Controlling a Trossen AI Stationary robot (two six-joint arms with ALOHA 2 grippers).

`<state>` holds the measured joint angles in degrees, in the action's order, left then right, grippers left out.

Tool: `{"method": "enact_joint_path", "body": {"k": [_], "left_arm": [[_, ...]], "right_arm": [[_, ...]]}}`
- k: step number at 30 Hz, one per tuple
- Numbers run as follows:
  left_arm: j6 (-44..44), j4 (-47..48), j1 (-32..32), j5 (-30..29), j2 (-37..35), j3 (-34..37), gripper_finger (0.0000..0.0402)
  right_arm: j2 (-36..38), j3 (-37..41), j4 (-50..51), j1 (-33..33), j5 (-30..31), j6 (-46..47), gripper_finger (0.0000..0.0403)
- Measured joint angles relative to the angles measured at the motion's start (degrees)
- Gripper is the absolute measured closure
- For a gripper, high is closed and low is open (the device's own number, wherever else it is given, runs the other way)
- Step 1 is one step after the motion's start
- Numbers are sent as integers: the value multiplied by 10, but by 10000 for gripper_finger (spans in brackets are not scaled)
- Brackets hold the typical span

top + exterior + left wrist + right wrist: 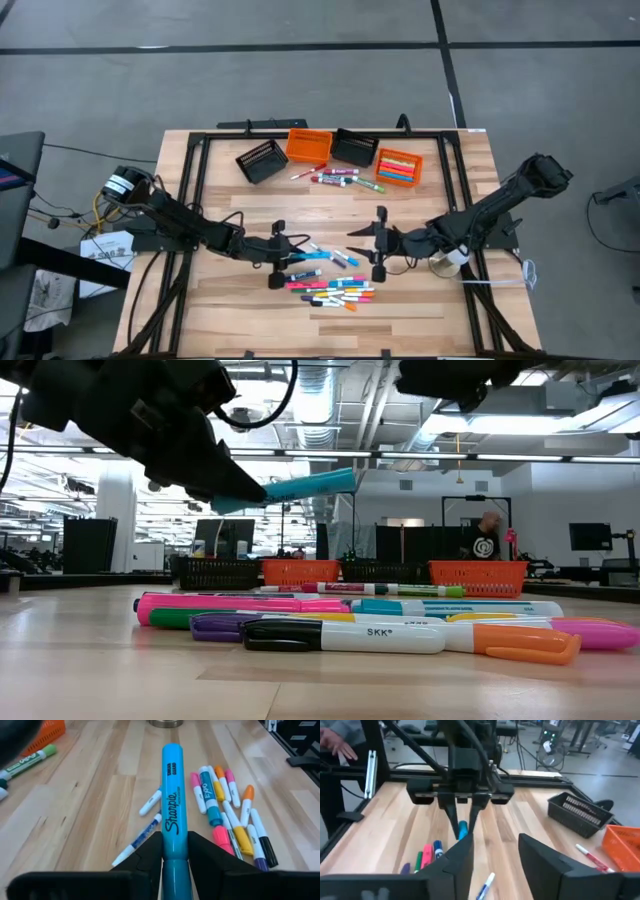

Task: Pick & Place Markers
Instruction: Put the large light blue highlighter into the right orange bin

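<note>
- Left wrist view: my left gripper (175,851) is clamped on a blue marker (173,800) — lifted above the pile (335,289).
- My right gripper (368,244) hovers nearby, fingers apart, holding nothing.

Both arms are dark, jointed and slim. The left gripper (277,262) and right gripper (379,238) have black, wedge-shaped fingers (461,817). Black cables loop along the arms.

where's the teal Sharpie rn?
The teal Sharpie is clamped in the left tool, lifted off the table at centre-left in the high view, just above the marker pile.
</note>
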<state>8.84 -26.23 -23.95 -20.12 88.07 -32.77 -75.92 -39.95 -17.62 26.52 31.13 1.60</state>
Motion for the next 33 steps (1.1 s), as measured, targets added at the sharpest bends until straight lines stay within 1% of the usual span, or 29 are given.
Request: {"method": "enact_joint_path", "body": {"k": [4,7,11,13,20,24,28,33], "left_arm": [[0,-12,2,0,0,0,314],[0,-19,2,0,0,0,314],[-17,-46,1,0,0,0,314],[-29,-61,-1,0,0,0,314],[-55,-98,-1,0,0,0,314],[-62,-121,-1,2,0,-1,314],[-85,-148,-1,42,0,-1,314],[-101,-167,-1,53,0,-1,314]], "right_arm": [[-42,-2,-35,-15,-3,-12,217],[-71,-12,-42,-27,-5,-19,195],[-105,-29,-59,-38,-41,-31,178],[-120,-38,-73,-38,-66,-36,175],[-133,-54,-82,-30,-100,-61,176],[-133,-54,-77,-29,-102,-67,176],[-133,-54,-53,-29,-104,-77,176],[-133,-54,-58,-29,-104,-77,176]]}}
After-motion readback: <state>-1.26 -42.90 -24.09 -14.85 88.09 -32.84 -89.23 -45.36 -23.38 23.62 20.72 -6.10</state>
